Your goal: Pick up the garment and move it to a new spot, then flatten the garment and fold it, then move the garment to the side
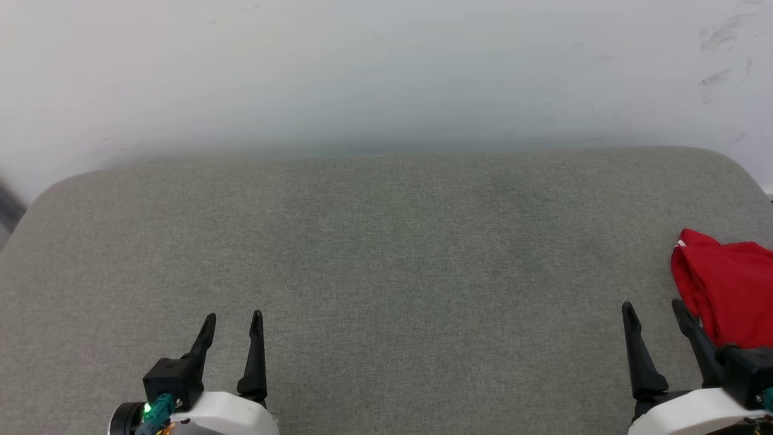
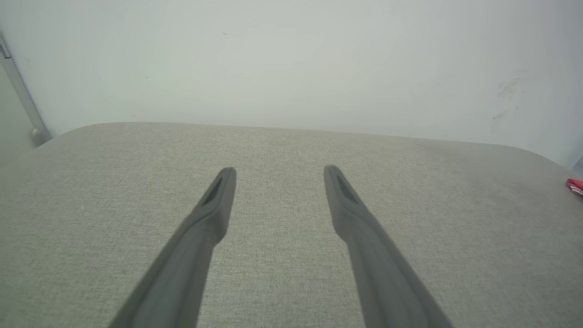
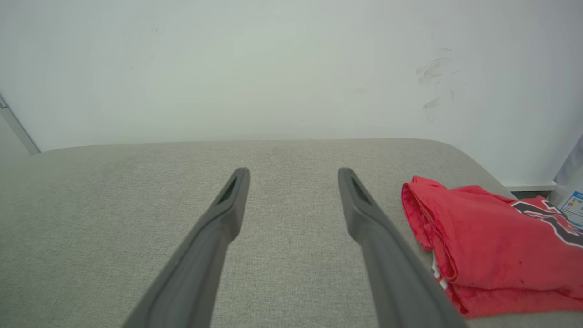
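Folded red jersey T-shirt [image 1: 731, 290] with black print, lying at the right edge of a padded grey fabric tabletop [image 1: 386, 272], just beside the right pincer [image 1: 653, 305], fingers spread wide, left pincer [image 1: 234, 317] likewise spread, well apart from it

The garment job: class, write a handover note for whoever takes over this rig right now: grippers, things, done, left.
Left gripper: open, empty, over the grey cushion.
Right gripper: open, empty, beside the garment, not gripping it.
Garment: compact layered bundle at the cushion's right edge.
Done: it looks folded and set aside.
Left: probably nothing; check the fold is neat.
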`<state>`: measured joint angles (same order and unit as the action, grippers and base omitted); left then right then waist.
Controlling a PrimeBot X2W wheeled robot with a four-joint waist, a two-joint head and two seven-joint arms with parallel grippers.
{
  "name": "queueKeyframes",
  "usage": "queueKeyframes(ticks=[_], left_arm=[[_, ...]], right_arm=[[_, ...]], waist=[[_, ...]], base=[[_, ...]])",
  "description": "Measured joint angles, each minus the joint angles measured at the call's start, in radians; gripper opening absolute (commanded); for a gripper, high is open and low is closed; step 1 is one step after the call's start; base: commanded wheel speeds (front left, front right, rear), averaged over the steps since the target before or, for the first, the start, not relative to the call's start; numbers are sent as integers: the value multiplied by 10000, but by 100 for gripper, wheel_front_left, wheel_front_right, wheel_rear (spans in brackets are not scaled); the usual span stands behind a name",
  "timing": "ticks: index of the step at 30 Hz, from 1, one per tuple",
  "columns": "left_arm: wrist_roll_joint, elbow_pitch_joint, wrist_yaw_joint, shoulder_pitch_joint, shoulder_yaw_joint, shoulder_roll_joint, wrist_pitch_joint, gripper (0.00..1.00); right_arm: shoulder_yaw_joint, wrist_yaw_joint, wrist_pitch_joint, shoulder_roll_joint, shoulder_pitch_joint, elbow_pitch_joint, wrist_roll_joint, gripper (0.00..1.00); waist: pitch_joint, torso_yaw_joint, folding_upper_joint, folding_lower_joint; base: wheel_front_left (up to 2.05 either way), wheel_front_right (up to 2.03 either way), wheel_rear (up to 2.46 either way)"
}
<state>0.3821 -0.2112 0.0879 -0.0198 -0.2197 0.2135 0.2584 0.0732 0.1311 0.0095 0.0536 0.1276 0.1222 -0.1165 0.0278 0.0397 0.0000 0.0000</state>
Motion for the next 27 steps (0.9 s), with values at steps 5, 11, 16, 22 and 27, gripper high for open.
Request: queueKeyframes(ticks=[5, 11, 16, 22, 27], left_arm=[[86, -176, -58, 57, -48, -67, -29, 0], [713, -407, -155, 227, 67, -215, -268, 0], [1521, -410, -291, 207, 303, -318, -508, 0], [2428, -410, -439, 164, 554, -418, -771, 0], [3143, -407, -556, 120, 740, -504, -982, 0]], right_arm=[[-10, 0, -31, -4, 18, -244, 0, 0], [-21, 0, 4, -4, 39, -627, -763, 0], [-17, 0, 63, -4, -19, -844, -1770, 0], [-13, 0, 105, -2, -141, -1081, -2913, 0], [-6, -2, 176, 0, -317, -1271, -3802, 0]], waist=[[-15, -26, 0, 0], [-26, -39, 0, 0], [-38, -54, 0, 0], [-51, -72, 0, 1], [-63, -86, 0, 0]], base=[[0, 0, 0], [0, 0, 0], [0, 0, 0], [0, 0, 0], [0, 0, 0]])
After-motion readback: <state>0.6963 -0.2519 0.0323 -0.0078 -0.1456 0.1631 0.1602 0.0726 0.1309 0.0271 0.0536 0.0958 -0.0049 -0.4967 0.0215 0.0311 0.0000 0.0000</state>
